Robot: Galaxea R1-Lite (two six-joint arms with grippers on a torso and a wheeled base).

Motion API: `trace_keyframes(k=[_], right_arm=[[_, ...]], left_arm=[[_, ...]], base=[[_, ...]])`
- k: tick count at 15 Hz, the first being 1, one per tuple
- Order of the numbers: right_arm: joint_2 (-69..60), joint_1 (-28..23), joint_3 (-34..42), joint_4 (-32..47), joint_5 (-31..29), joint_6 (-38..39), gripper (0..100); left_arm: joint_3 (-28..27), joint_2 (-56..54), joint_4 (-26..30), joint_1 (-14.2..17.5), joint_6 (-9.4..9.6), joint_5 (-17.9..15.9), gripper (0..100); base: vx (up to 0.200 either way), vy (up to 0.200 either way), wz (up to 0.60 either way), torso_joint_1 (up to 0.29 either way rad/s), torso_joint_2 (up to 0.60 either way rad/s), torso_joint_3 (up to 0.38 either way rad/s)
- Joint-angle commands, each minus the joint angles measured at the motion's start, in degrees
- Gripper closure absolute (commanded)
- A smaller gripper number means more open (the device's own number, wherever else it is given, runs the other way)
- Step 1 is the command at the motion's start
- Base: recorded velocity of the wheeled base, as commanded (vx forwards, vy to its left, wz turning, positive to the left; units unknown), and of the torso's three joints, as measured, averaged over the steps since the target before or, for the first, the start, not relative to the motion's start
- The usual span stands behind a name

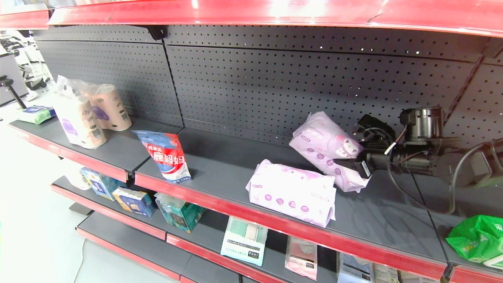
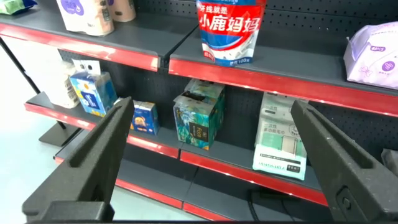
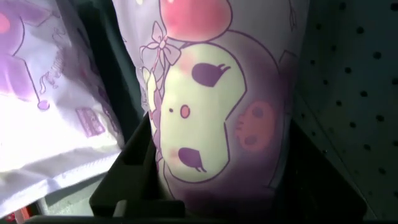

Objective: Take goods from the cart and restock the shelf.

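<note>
My right gripper (image 1: pixel 355 165) is shut on a pale purple tissue pack with a cartoon print (image 1: pixel 326 147), holding it tilted over the grey shelf board (image 1: pixel 220 165). Up close that held pack (image 3: pixel 211 118) sits between the dark fingers (image 3: pixel 130 168). A second purple pack (image 1: pixel 292 192) lies flat at the shelf's front edge, just left of the held one, and appears beside it as the flat pack (image 3: pixel 43 106). My left gripper (image 2: pixel 211 155) is open and holds nothing, lower down in front of the lower shelves.
A red, white and blue pouch (image 1: pixel 167 155) stands on the shelf; two wrapped paper rolls (image 1: pixel 80 118) stand farther left. A green bag (image 1: pixel 477 237) lies at the right end. Boxes (image 2: pixel 199 112) and packets line the lower shelves. A red shelf (image 1: pixel 251 13) overhangs above.
</note>
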Motion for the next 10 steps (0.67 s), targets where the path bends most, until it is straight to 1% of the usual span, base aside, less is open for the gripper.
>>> trace_keyframes(k=[1,4,7,10], right_arm=[[1.14,0.09,-1.08,0.12,-0.01,0.13,100],[1.58,0.09,-2.23,3.90,-0.19,0.04,100],[2.72,0.27,-2.84,4.08,-0.01,-0.40,100],[4.13,1.59,-4.42,4.25,0.34,-0.49,100]], left_arm=[[0.00,-0.03,0.00,0.02,0.00,0.09,0],[0.00,-0.03,0.00,0.02,0.00,0.09,0],[0.00,-0.03,0.00,-0.06,0.00,0.00,0],[0.00,-0.03,0.00,-0.06,0.00,0.00,0]], base=[[0.000,0.000,0.00,0.000,0.00,0.000],[0.000,0.000,0.00,0.000,0.00,0.000],[0.000,0.000,0.00,0.000,0.00,0.000],[0.000,0.000,0.00,0.000,0.00,0.000]])
